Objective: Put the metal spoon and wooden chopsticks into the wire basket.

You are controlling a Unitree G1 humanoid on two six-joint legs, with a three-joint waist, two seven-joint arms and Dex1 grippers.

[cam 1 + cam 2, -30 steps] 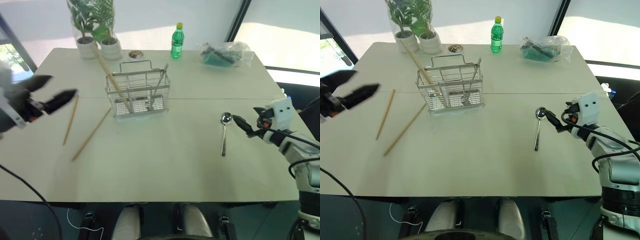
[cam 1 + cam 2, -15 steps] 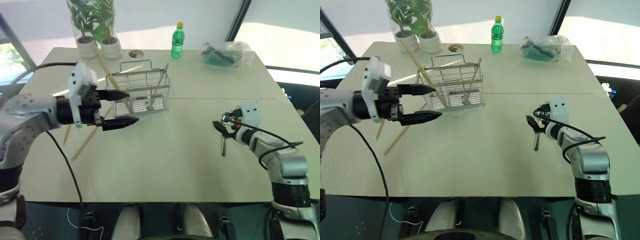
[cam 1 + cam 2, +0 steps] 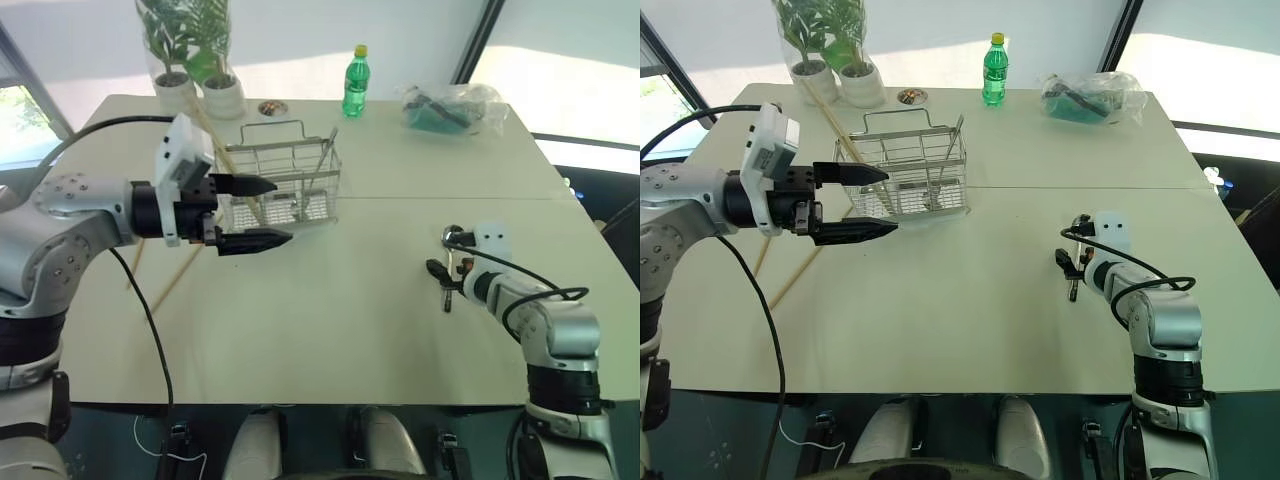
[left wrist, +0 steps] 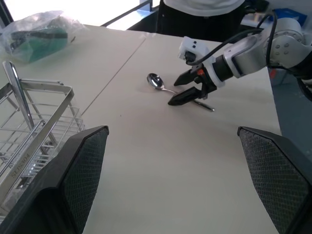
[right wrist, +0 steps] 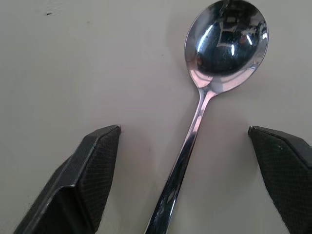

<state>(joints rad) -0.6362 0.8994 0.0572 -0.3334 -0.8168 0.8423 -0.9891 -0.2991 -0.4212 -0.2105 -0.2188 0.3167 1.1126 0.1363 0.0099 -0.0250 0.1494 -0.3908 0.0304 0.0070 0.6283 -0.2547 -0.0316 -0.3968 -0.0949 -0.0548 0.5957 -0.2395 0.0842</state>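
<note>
Partly done. Wire basket point(image 3: 283, 190) at table point(image 3: 330, 330) centre-far holds some utensils. Metal spoon point(image 5: 204, 92) lies flat at right, between the open fingers of right hand point(image 4: 187, 92), ungripped. Two wooden chopsticks point(image 3: 178, 278) remain on table, left. Left hand point(image 3: 262, 212) open, empty, beside basket.

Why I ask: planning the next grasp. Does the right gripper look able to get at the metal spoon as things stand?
Probably yes. The right gripper is down at the metal spoon, which lies flat on the table; its handle runs between the open fingers, and nothing lies over it.
</note>
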